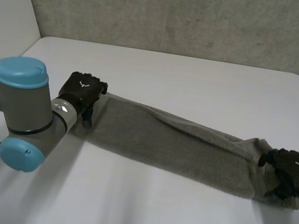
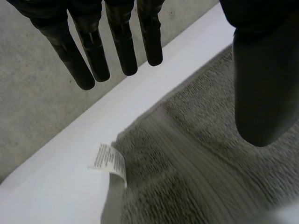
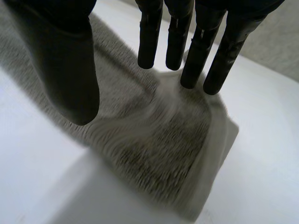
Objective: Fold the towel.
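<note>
I had the towel lying as a long narrow band across the tabletop, slanting from the left hand at one short end to the right hand at the other.

In its wrist view the left hand was spread. Its fingers were straight and reached past the towel's far edge, and its thumb stood well apart over the pile. It had hold of nothing. A white label stuck out at the corner beneath it.

The right hand was spread the same way, with straight fingers and the thumb wide of them, poised over the towel's other end. It gripped nothing either. I could not tell whether its fingertips touched the cloth.

That end looked thick and layered, so I judged the lengthwise fold was done and the towel sat doubled into a strip. The band was a little rumpled along its middle but lay flat enough.

As I read it, the crosswise folding was left. Each end had yet to be pinched, one short end carried over onto the other, and the stack pressed square. I put the job at roughly halfway.
</note>
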Robot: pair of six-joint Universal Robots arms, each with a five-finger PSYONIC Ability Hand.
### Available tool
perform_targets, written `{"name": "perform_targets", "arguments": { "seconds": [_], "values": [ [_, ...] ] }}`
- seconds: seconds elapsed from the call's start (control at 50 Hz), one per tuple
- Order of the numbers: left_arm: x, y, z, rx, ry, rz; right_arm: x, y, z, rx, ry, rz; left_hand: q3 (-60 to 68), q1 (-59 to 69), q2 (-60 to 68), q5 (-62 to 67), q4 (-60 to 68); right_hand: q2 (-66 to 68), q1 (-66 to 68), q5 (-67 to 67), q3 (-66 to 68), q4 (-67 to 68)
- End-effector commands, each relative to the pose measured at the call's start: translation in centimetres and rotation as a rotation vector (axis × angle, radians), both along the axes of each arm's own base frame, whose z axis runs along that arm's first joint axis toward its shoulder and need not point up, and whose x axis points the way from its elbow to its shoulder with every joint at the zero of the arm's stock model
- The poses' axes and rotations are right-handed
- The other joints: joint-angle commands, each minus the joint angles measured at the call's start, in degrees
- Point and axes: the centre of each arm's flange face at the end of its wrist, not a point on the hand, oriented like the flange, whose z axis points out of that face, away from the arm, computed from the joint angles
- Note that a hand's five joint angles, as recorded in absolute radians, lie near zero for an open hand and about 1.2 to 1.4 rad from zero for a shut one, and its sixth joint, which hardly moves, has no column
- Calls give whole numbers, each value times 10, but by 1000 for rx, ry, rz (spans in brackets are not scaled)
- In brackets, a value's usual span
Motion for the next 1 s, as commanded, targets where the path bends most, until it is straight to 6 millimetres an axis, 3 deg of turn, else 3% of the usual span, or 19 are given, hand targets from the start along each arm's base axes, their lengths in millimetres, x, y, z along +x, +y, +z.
{"name": "perform_targets", "arguments": {
  "seconds": [0.02,0.3,0.34,0.36,0.38,0.42,0.62,0.66,0.74,0.78,0.8,0.84,0.86,0.9,0.92,0.94,0.96,1.0],
  "values": [
    [10,-2,-2,-11,4,27,-4,2,-16,9,42,3,-32,-42,-39,-124,-43,4,0,-2,0,0],
    [11,-3,-1,-17,6,30,-10,-12,-40,-16,113,-3,-32,-42,-39,-124,-43,38,34,31,34,34],
    [11,-3,-2,-14,5,30,-14,-19,-45,-33,165,-16,-32,-42,-39,-124,-43,305,301,299,301,302],
    [11,-3,-2,-14,5,30,-14,-19,-45,-33,165,-16,-32,-42,-39,-124,-43,307,303,300,303,303],
    [11,-3,-2,-14,5,30,-18,-25,-47,-47,197,-45,-32,-42,-39,-124,-43,470,466,464,466,466],
    [11,-2,-2,-14,5,30,-23,-31,-47,-61,232,-79,-32,-42,-39,-124,-43,505,501,498,501,501],
    [12,-3,5,-30,13,33,-65,-69,-29,-158,389,-232,-32,-42,-39,-124,-43,505,501,498,501,501],
    [14,-4,7,-35,15,41,-77,-83,-15,-211,446,-267,-32,-42,-39,-124,-43,505,501,498,501,501],
    [16,-5,10,-40,18,47,-78,-97,5,-287,488,-262,-32,-42,-39,-124,-43,505,501,498,501,501],
    [16,-5,14,-49,21,52,-55,-102,28,-368,488,-218,-32,-42,-39,-124,-43,505,501,498,501,501],
    [16,-5,14,-49,21,52,-54,-102,28,-369,488,-218,-32,-42,-39,-124,-43,505,501,498,501,501],
    [18,-2,14,-46,20,50,-8,-99,57,-464,469,-130,-32,-42,-39,-124,-43,505,501,498,501,501],
    [18,-2,14,-46,20,50,-7,-99,58,-465,469,-130,-32,-42,-39,-124,-43,505,501,498,501,501],
    [19,-1,17,-52,22,52,36,-91,77,-522,448,-60,-32,-42,-39,-124,-43,505,501,498,501,501],
    [19,-1,17,-52,22,52,37,-91,77,-522,447,-59,-32,-42,-39,-124,-43,505,501,498,501,501],
    [18,0,17,-50,22,50,60,-85,82,-545,434,-17,-32,-42,-39,-124,-43,505,501,498,501,501],
    [18,0,17,-50,22,50,60,-85,82,-545,434,-17,-32,-42,-39,-124,-43,505,501,498,501,501],
    [19,1,17,-48,22,54,121,-60,82,-572,398,130,-32,-42,-39,-124,-43,505,501,498,501,501]
  ]
}}
